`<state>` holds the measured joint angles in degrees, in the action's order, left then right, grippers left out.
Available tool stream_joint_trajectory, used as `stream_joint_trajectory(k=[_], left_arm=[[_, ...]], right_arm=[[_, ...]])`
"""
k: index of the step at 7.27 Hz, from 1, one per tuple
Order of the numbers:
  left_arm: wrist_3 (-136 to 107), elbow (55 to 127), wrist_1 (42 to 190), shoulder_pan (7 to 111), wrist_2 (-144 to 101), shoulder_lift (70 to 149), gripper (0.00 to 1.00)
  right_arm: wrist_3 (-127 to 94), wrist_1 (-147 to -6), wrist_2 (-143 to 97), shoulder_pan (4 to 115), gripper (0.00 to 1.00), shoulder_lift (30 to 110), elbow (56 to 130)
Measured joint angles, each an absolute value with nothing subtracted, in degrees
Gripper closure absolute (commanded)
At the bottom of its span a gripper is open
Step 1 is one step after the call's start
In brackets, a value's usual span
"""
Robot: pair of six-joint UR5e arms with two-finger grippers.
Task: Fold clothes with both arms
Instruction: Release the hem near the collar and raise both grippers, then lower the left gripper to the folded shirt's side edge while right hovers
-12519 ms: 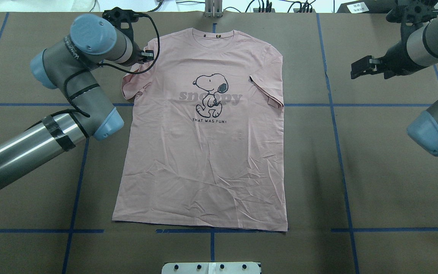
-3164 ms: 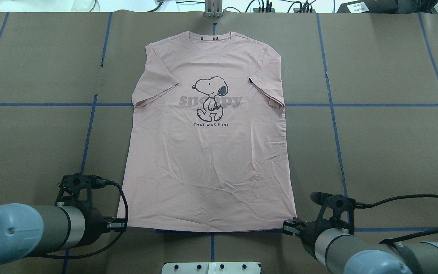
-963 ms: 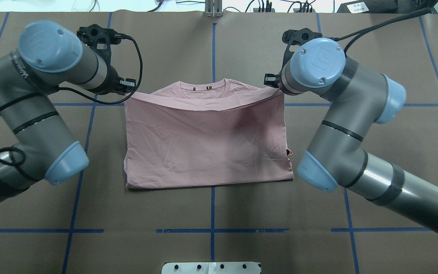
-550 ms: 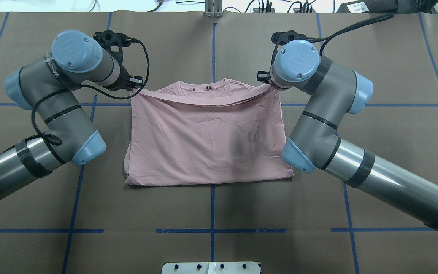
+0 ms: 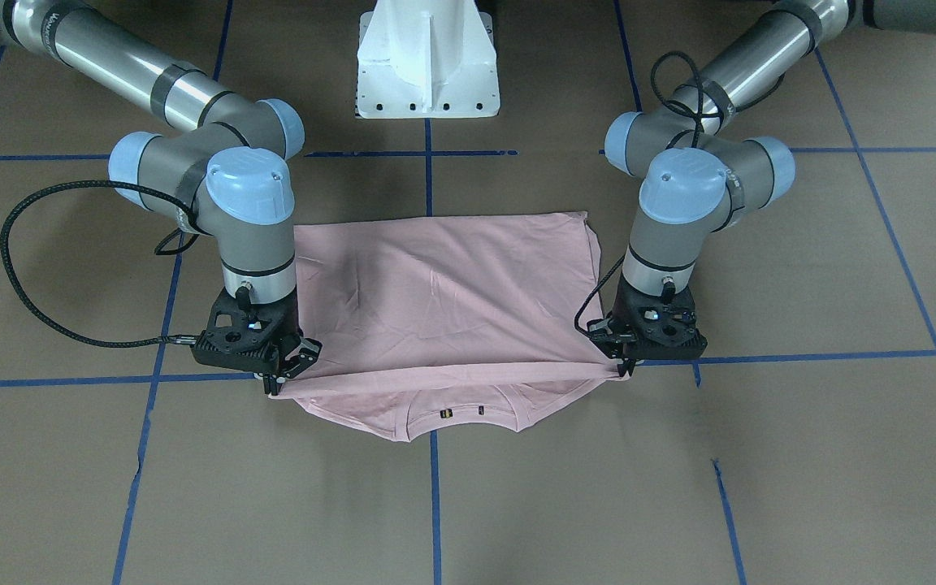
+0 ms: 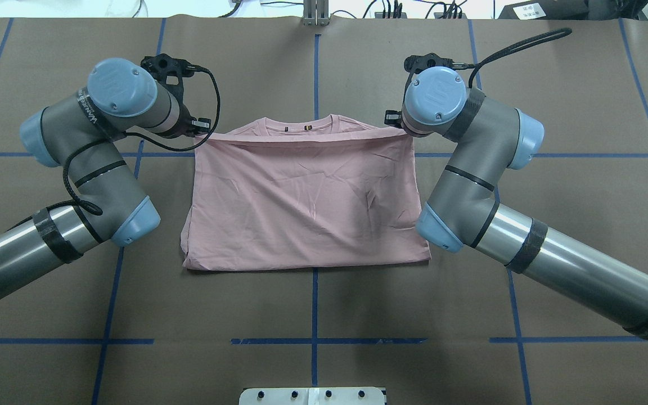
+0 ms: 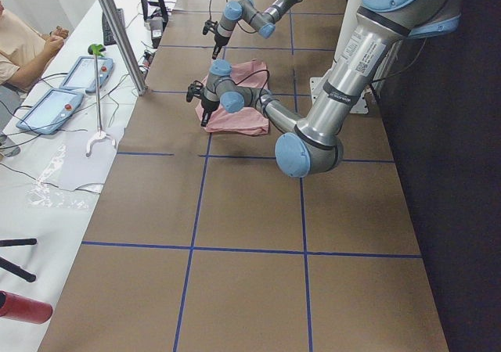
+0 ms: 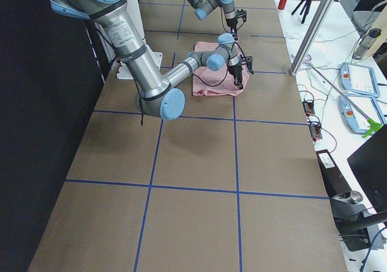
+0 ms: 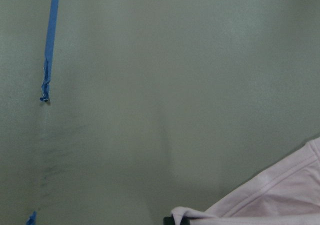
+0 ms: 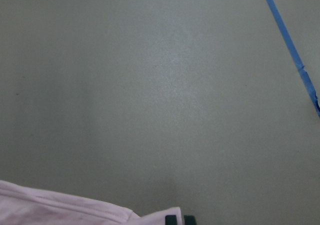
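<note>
L gripper (image 5: 622, 370), R gripper (image 5: 277, 382) each clamped on T-shirt (image 6: 301, 202) corner; print hidden underneath.

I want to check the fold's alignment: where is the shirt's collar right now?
In the overhead view the collar of the T-shirt pokes out beyond the folded-over hem, away from the robot, between the left gripper and the right gripper.

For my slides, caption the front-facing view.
Left gripper and right gripper hold the pink T-shirt by its folded-over hem, near the collar.
</note>
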<state>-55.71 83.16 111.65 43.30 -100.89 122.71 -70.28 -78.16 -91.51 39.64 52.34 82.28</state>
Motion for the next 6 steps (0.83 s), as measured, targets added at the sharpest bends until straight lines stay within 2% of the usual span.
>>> stream_joint_trajectory(k=[2,4,5,6], left_arm=[[-53.76,88.63,113.00,43.26,-101.21,119.85,0.00],[-53.91,97.95,113.48,42.09,-101.37,113.52,0.00],[-56.51,102.82,113.73,39.96,-101.30,109.50,0.24],[-61.71,106.60,113.99,36.91,-101.05,106.17,0.32]], right_arm=[[-66.02,-77.89,-94.26,41.44,0.00,52.24,82.97],[-60.06,-77.75,-99.59,44.07,0.00,53.91,85.77],[-59.00,-77.76,-100.43,44.51,0.00,55.14,87.77],[-58.78,-77.77,-100.70,44.66,0.00,55.88,89.05]])
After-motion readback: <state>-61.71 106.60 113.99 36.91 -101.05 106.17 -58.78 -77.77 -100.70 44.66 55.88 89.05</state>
